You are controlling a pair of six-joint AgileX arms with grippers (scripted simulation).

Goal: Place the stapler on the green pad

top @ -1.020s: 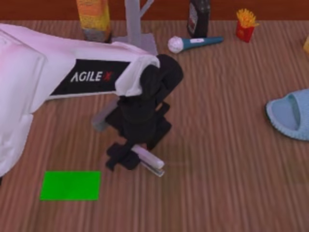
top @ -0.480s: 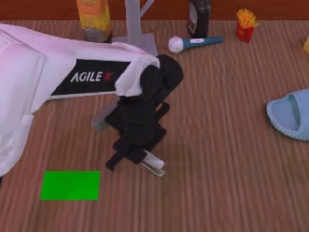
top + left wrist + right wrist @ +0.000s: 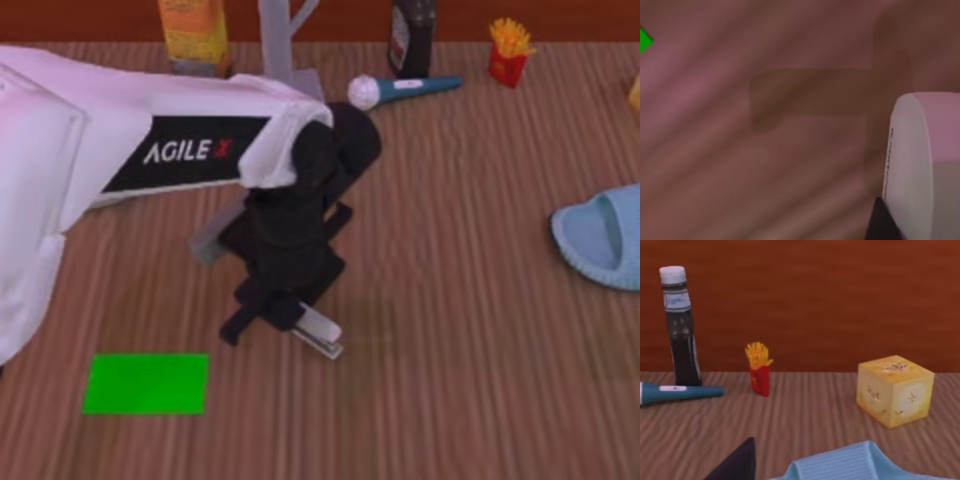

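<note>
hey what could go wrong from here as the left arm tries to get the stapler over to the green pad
1. The left end effector covers only one end of the stapler; most of it juts out, so it might pivot or slip in transit.
2. The green pad is clearly bigger than the stapler, but a badly off release could leave it hanging over an edge.

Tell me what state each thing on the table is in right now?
Stapler: gripped by the left gripper, away from the pad.
Green pad: lying flat, bare.
Microphone: lying on its side.
Dark bottle: standing upright.
Blue slipper: lying sole down.
</note>
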